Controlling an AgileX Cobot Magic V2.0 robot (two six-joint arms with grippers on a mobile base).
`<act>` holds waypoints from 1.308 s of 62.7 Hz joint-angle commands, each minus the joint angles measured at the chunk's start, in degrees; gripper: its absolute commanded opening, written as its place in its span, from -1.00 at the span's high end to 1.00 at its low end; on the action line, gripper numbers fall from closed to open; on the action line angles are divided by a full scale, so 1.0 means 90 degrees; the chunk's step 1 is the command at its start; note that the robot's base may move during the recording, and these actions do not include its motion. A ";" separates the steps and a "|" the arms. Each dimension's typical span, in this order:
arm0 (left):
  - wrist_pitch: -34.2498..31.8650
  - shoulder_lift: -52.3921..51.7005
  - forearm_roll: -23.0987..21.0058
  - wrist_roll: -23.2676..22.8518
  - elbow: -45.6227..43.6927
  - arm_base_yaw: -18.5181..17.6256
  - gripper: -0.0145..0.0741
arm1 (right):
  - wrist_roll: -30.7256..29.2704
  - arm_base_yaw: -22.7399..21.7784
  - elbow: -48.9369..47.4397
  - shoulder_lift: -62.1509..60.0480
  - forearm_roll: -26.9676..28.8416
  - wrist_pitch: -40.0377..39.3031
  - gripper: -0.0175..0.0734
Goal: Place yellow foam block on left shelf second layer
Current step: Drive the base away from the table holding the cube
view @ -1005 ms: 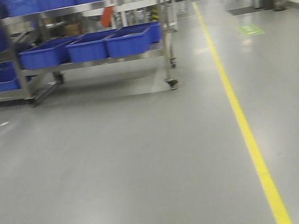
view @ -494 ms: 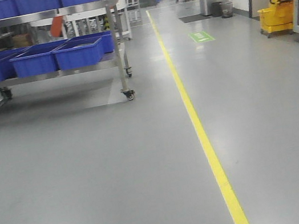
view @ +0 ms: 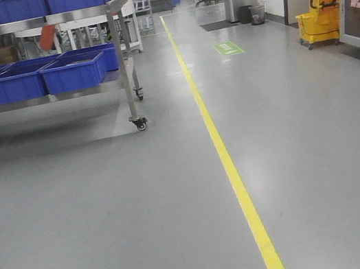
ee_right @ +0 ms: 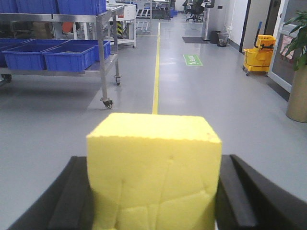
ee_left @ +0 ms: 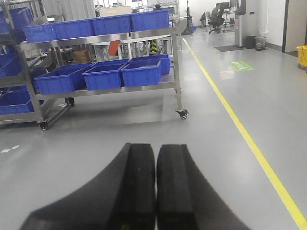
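**Block clamped in right pincer, rack ahead-left**

The right gripper (ee_right: 154,203) is spread to the block's width and clamps the yellow foam block (ee_right: 153,163) between its black fingers (ee_right: 67,201). The block sits square, with one flat face toward the wrist camera and its top level. It looks near-cubic, slightly broader across the fingers, with no clear long axis. The left gripper (ee_left: 156,187) has its fingers pressed together, holding nothing. The shelf (view: 21,25) with blue bins (view: 75,73) stands ahead-left, near the floor line (view: 233,181).

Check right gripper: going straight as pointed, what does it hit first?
Nothing near: the right gripper, shut on the yellow foam block, faces open floor along the yellow floor line. The wheeled shelf cart sits left of that line, the mop bucket right. Far depth unclear.
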 commanded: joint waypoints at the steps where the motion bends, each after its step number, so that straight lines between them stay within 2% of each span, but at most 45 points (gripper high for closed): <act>1: -0.0521 -0.0132 -0.0038 -0.0032 0.0147 0.0006 0.36 | -0.0047 -0.0039 -0.0190 0.0062 -0.0096 -0.0623 -0.39; 82: -0.0521 -0.0132 -0.0038 -0.0032 0.0147 0.0006 0.36 | -0.0047 -0.0039 -0.0190 0.0062 -0.0096 -0.0623 -0.39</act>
